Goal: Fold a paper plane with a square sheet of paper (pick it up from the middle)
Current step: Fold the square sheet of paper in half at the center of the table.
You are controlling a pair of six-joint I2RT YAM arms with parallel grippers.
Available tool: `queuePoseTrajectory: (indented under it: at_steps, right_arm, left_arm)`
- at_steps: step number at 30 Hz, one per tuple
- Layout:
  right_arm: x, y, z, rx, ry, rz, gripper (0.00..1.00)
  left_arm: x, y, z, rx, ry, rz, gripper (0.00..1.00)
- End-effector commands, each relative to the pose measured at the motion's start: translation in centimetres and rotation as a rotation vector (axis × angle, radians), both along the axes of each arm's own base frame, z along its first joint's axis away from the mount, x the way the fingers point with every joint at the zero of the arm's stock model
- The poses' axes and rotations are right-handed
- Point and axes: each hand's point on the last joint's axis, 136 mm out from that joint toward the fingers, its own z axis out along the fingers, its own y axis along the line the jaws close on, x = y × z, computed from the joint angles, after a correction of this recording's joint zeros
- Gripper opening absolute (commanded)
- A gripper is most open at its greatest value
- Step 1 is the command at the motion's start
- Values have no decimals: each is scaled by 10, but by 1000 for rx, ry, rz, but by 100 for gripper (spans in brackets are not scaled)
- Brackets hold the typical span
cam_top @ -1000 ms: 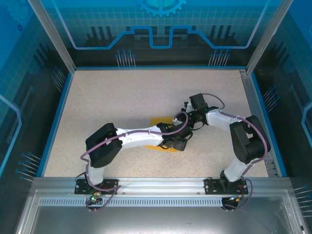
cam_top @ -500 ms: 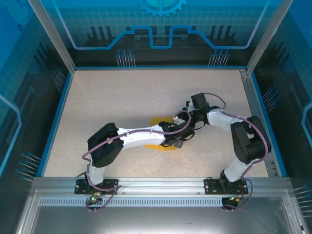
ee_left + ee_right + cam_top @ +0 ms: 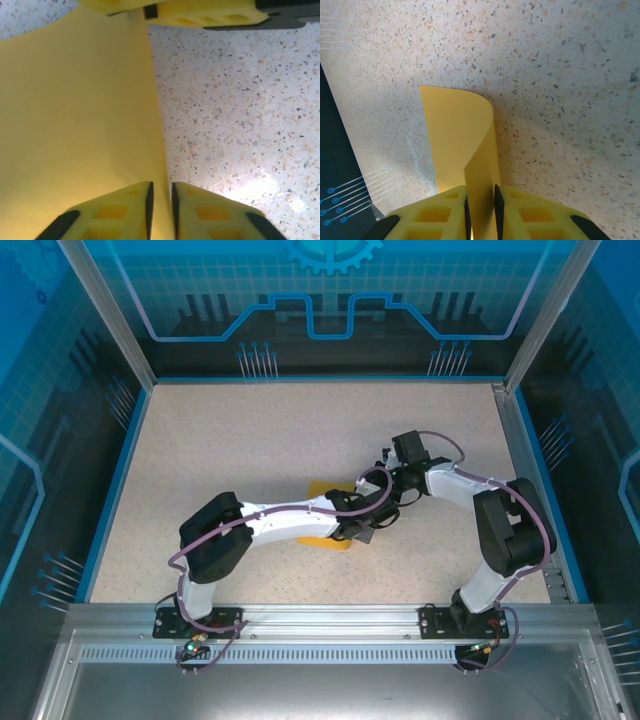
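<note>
About to pinch the square sheet of paper (image 3: pixel 75 110) at its edge with the left pincer (image 3: pixel 161 192), almost closed. Keeping a lifted flap loosely in the narrow right pincer (image 3: pixel 481 195), over the middle of the bench (image 3: pixel 545 75), probably to line up a fold.

Both arms were folded in toward the middle, meeting head to head! The left arm (image 3: pixel 285 520) lay low, forearm stretched out to the right. The right arm (image 3: pixel 455 485) was bent sharply at the elbow, forearm pointing left. The left end effector (image 3: pixel 161 189) was closing around the edge of the square sheet of paper (image 3: pixel 75 110), jaws nearly together. The right end effector (image 3: pixel 480 194), close opposite, had the same sheet loosely between narrow-set jaws.
</note>
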Motion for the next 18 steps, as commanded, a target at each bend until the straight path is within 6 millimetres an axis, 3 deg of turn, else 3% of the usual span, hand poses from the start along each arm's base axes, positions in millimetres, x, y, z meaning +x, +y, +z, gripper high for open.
queuePoseTrajectory:
  at_steps: [1,5,13,15,18]
  right_arm:
    - [-2,-2,8,0,4,12,25]
    - [-1,-10,18,-7,-8,-7,36]
    - [-10,-32,59,2,-121,-45,74]
    - [-13,-27,63,27,-136,-34,74]
    - [-24,-14,52,52,-109,20,74]
  left_arm:
    - [13,5,27,-59,-55,31,10]
    - [14,14,31,-135,-21,43,4]
    - [21,32,35,-461,150,107,6]
    - [24,37,34,-525,188,121,7]
    - [27,44,32,-600,234,153,9]
